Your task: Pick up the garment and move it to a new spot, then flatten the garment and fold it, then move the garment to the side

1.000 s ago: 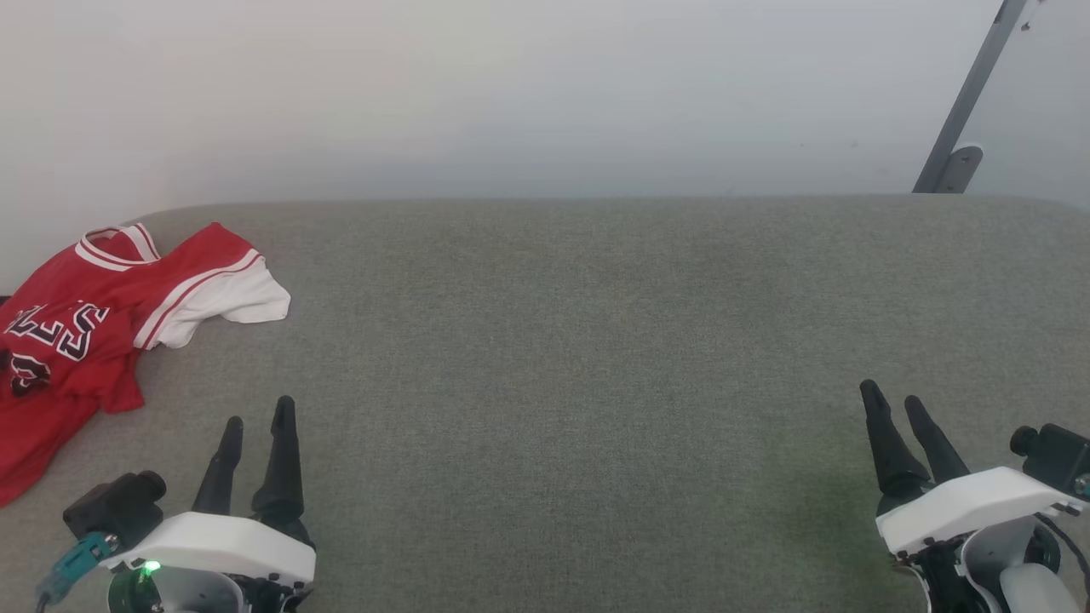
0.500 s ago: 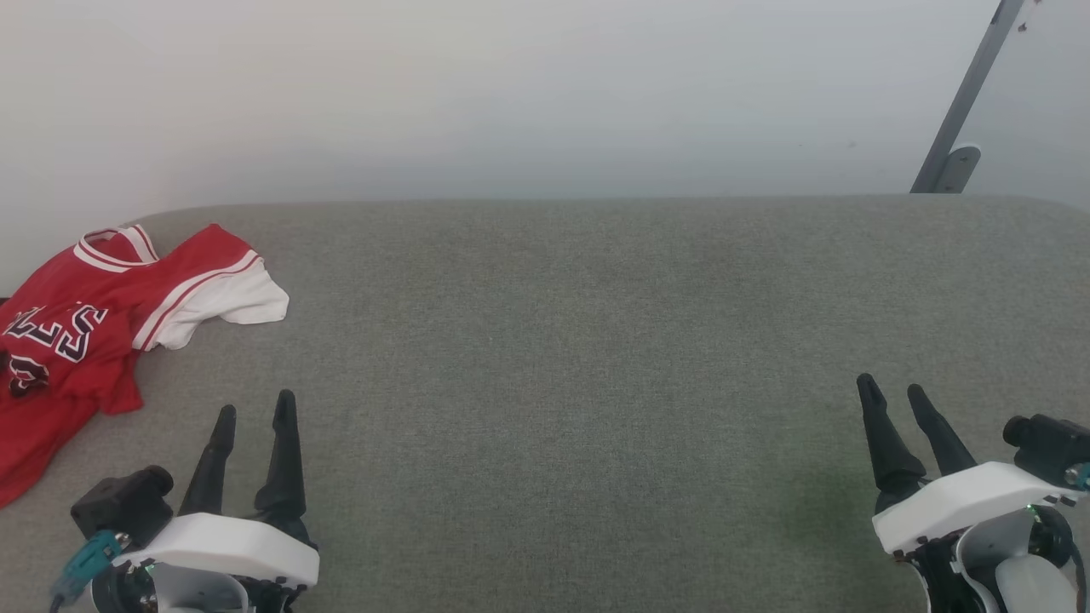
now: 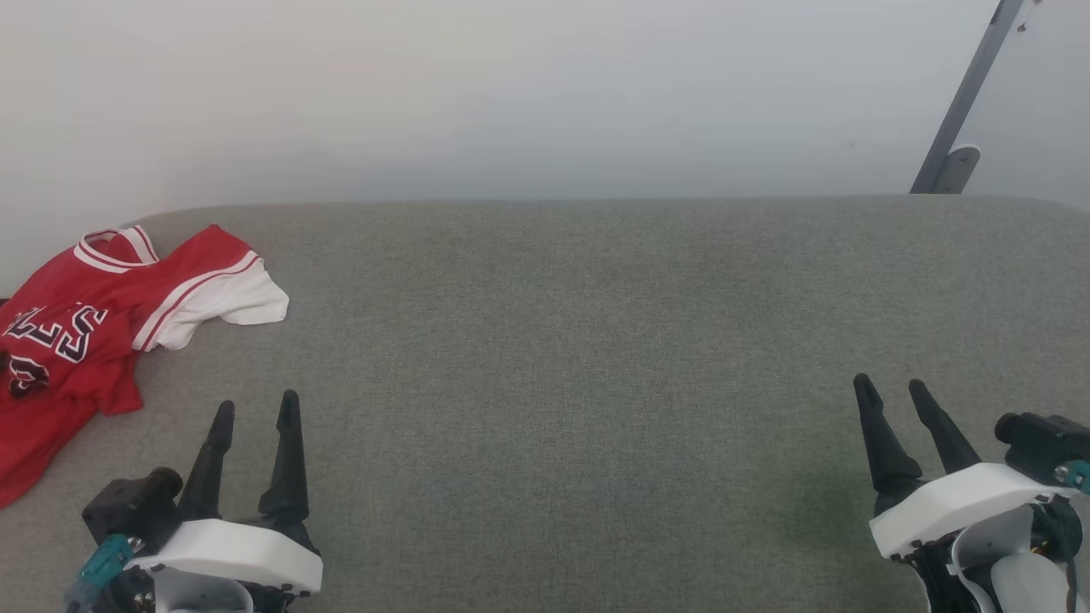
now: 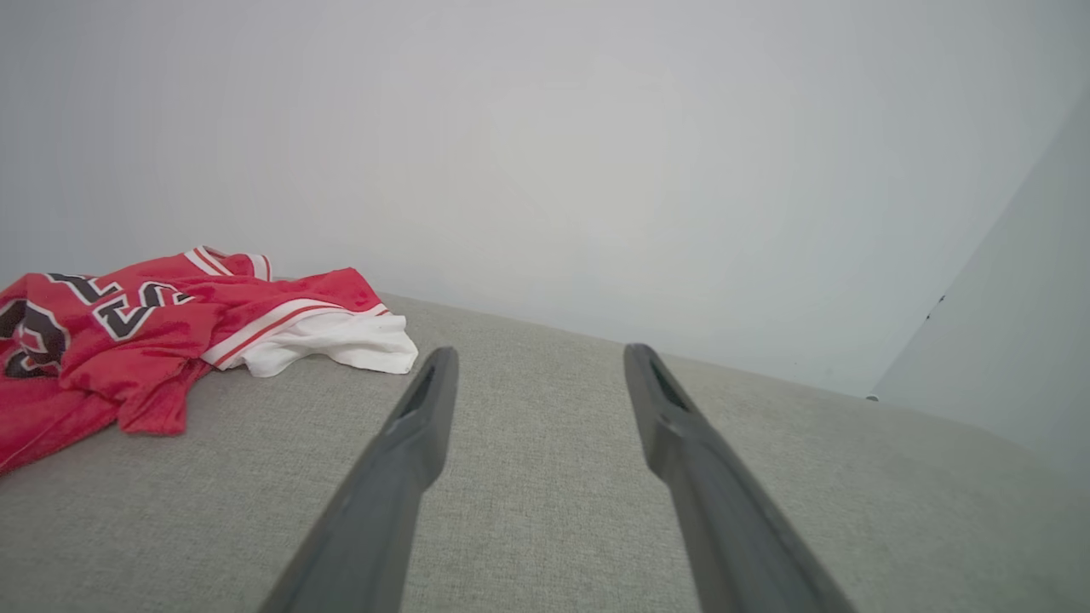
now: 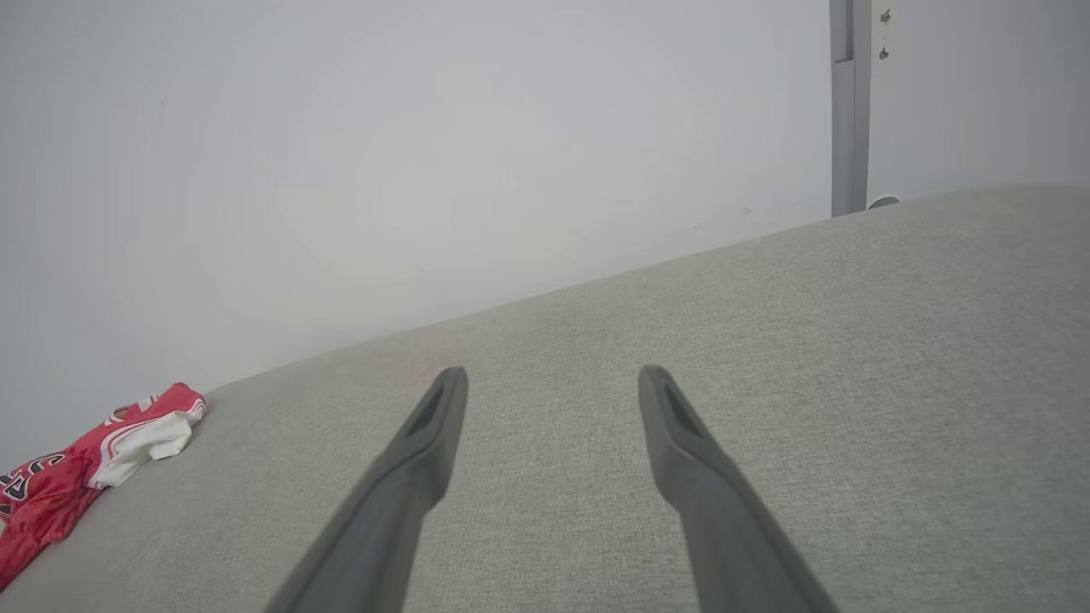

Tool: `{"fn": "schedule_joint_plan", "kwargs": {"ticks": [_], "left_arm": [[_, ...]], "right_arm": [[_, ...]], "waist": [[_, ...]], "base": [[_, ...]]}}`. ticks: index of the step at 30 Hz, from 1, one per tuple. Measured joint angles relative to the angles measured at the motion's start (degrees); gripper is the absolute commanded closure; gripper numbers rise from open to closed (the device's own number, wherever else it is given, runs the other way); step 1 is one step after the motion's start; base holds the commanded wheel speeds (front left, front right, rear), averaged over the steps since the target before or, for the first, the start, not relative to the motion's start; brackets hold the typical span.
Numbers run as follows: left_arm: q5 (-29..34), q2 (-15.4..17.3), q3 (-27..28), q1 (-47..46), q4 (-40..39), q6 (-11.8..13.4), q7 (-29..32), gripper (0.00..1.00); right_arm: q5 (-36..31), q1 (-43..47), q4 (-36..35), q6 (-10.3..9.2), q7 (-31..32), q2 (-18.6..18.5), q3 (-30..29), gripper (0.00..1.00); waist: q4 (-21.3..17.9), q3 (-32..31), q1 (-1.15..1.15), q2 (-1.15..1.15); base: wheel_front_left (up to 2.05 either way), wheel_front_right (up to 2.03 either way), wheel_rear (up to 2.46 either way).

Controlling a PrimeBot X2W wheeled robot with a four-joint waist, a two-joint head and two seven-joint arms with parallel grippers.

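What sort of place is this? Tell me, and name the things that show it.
Probably an indoor robot test space, not a lived-in room: a wide grey fabric-covered surface, a bare pale wall behind it, and a grey metal strut at the right. The garment lies crumpled at its left end.

The left jaws and right jaws have stayed fully open.

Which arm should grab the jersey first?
Left. The left gripper, jaws open, sits just short of the garment at the left end of the grey cushion; the right gripper is at the far right end.
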Motion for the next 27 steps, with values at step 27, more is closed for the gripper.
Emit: {"fn": "schedule_joint_plan", "kwargs": {"ticks": [27], "left_arm": [[8.5, 0.73, -0.3, 0.1, -0.04, -0.08, -2.26, 0.0]], "right_arm": [[-7.34, -0.52, 0.1, 0.01, -1.96, -0.99, 0.82, 0.0]], "waist": [[-0.12, -0.24, 0.0, 0.0]], "base": [[0.0, 0.0, 0.0]]}}
